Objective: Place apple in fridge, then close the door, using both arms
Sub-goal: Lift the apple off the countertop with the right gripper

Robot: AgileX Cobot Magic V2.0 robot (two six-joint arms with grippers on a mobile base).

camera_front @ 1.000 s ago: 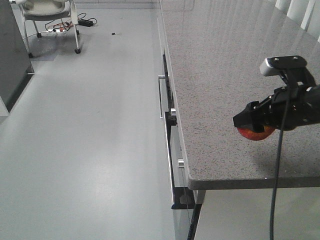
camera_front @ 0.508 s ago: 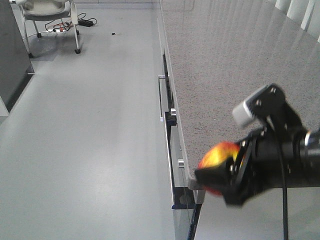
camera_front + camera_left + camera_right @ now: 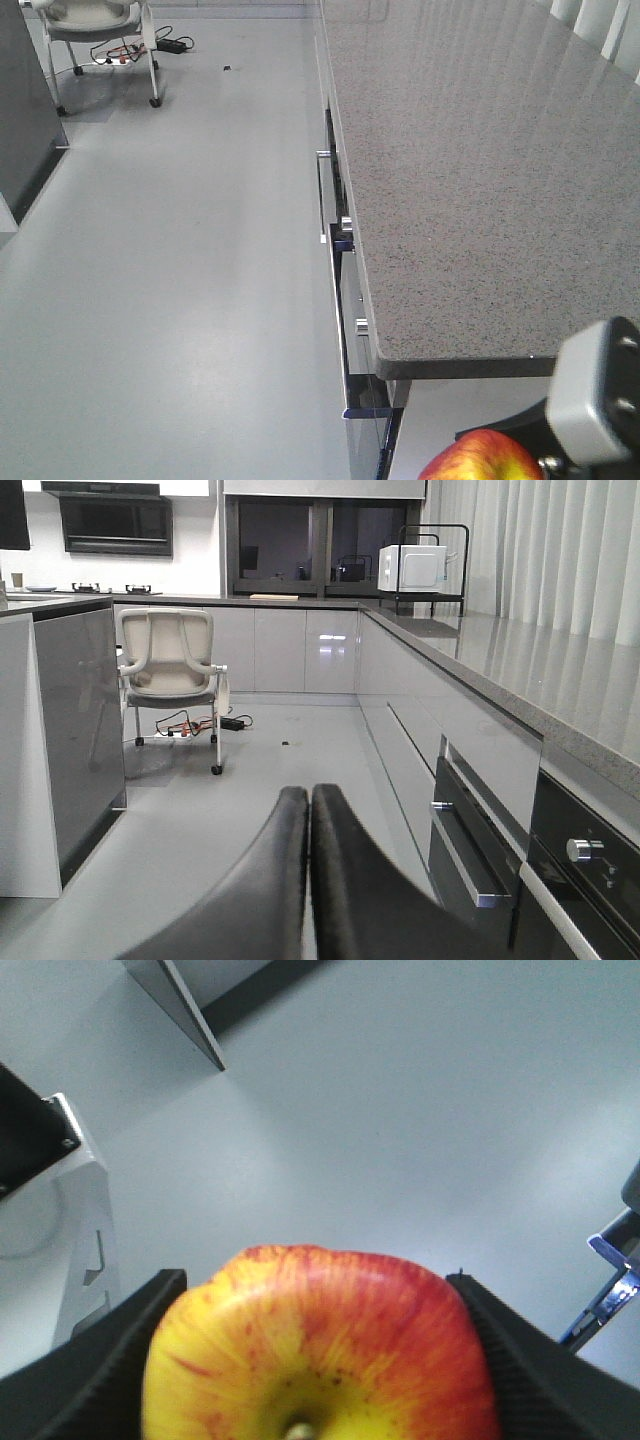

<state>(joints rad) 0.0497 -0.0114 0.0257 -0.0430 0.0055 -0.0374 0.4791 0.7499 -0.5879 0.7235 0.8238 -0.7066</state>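
A pale grey, glossy floor (image 3: 180, 260) is bordered on one side by a long counter (image 3: 470, 170) topped with speckled grey stone. Glossy light-grey cabinets (image 3: 290, 650) are set along the far wall, below a dark window (image 3: 290, 550). A white microwave (image 3: 411, 568) is kept at the counter's far end, near pale curtains (image 3: 540, 560). A white chair (image 3: 170, 665) on castors is parked on the floor, with cables (image 3: 195, 726) lying beneath it.

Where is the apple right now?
The apple is clamped in the right gripper, low in the front view, off the counter, below its near edge.
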